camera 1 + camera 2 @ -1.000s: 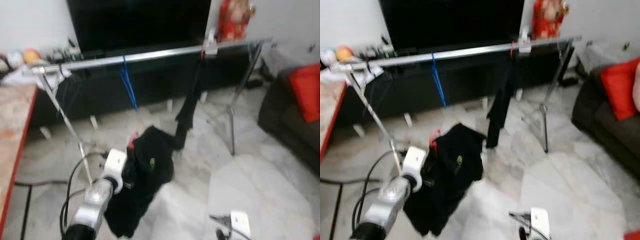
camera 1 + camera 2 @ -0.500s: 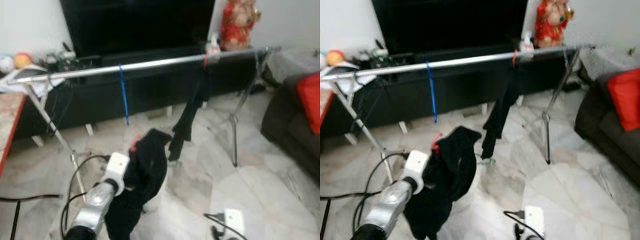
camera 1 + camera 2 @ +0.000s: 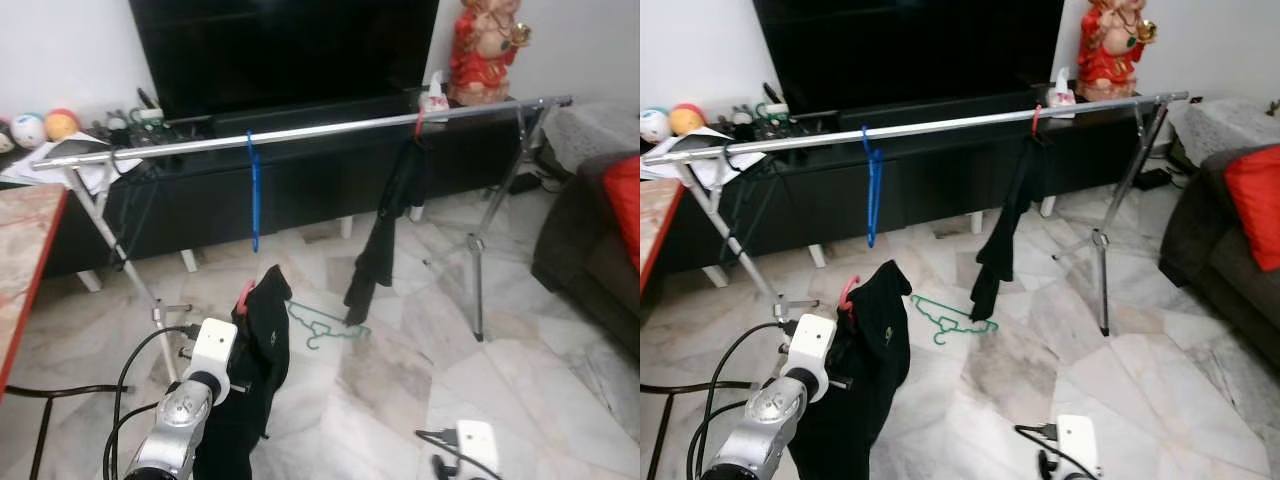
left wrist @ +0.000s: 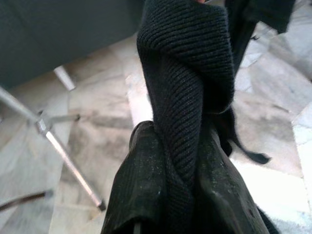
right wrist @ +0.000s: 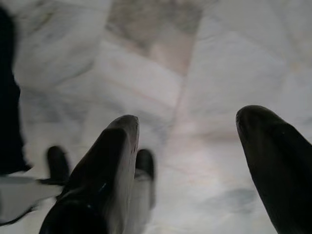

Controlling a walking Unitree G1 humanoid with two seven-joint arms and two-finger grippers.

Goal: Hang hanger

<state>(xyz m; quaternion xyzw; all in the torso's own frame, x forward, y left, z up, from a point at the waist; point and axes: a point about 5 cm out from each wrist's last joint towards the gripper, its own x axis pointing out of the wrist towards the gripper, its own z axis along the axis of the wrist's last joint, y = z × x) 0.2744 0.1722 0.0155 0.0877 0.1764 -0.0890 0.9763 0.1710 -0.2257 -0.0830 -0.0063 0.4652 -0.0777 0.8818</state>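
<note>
The left gripper [image 4: 195,161] is clenched on a black garment [image 3: 865,370] on a red hanger [image 3: 848,292], held low, in front of the silver rail [image 3: 940,127]. The right gripper [image 5: 187,161] hangs spread wide, touching nothing. The head views show a green hanger [image 3: 945,317] on the floor below the rail.

Left arm [image 3: 172,440]: silver metal, rounded joint segment near wrist, capped by white boxy wrist housing [image 3: 810,340]. Black cables [image 3: 135,385] looped loose beside forearm, running down toward elbow. Left gripper fingers [image 4: 146,195]: black, matte, finely speckled surface. Right arm: white boxy wrist housing [image 3: 1076,440], thin black cable [image 3: 1035,432] curling off it. Right gripper [image 5: 187,161]: two long black fingers [image 5: 105,165], glossy, rounded tips, set apart with gap between.
</note>
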